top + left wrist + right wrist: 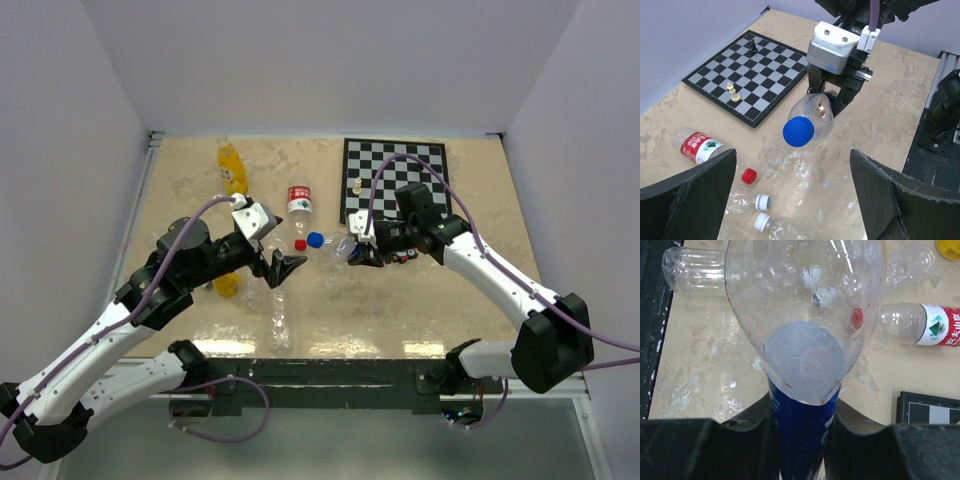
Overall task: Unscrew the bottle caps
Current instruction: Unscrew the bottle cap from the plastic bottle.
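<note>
Above the middle of the surface [440, 300], the right pincer [362, 252] is clamped on a clear bottle [817, 112] with a blue label, holding it off the surface and roughly level, neck pointing toward the left arm. In the right wrist view the labelled lower part of this bottle is wedged between the two dark fingers [705, 450] while its clear shoulder fills most of the picture. A blue cap [798, 132] sits on the bottle's mouth, facing the left wrist camera. The left pincer [285, 267] stands wide apart with nothing in it; its fingers [700, 195] frame the bottom corners of its own view, and the blue cap lies ahead of them, near but not touching. On the surface below the held bottle a red cap [748, 175] is screwed onto the mouth of a red-labelled bottle [697, 147] that lies on its side. Closer to the left wrist camera, two white caps [762, 202] sit at the ends of clear unlabelled bottles [790, 227] lying flat. One orange bottle [232, 168] is at the far left of the surface, and a second orange bottle [227, 285] shows partly from under the left arm. A chessboard [420, 160] lies at the far right, carrying two small white pieces [732, 92] side by side and one dark piece [753, 46] nearer its far edge.
</note>
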Tool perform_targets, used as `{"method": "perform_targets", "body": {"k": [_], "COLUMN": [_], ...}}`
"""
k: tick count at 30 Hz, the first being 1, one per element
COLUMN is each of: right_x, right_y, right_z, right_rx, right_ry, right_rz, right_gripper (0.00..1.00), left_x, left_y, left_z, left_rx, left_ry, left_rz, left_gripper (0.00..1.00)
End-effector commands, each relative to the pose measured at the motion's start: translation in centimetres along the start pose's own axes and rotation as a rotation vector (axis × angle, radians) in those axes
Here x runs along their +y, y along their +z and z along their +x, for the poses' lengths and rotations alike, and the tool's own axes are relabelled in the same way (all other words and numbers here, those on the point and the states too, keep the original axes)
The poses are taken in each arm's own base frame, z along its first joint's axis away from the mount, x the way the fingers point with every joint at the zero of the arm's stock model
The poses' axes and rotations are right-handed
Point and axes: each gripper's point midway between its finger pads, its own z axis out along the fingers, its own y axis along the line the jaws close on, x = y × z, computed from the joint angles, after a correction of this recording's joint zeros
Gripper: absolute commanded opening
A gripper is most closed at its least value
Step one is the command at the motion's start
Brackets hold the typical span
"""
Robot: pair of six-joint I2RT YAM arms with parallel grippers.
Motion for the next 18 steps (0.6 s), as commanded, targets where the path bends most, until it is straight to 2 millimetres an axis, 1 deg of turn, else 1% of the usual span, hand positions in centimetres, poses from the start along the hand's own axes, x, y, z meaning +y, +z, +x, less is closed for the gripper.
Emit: {"method": "perform_targets", "body": {"k": [1,5,18], "right_x": [-0.4,-0.4,-0.2], "right_y": [-0.4,-0.4,-0.4], "right_z": [-1.3,-1.3,-1.3], "right_rx": [-0.026,-0.025,-0.025], "right_ry": [-0.041,-0.044,-0.049], "right_rz": [0.0,-0.001,-0.009], "right_gripper": [0.0,0.0,0.0], "left_x": [-0.5,-0.8,-1.1], "left_y": [-0.1,0.1,1.0], "left_z": [-0.9,-0.8,0.5], "left_rx": [-0.048,-0.054,-0.032], "left_ry": [0.086,0.107,0.133], "left_rz": [0.046,0.07,0.106], "left_gripper": [1.0,1.0,1.0]}}
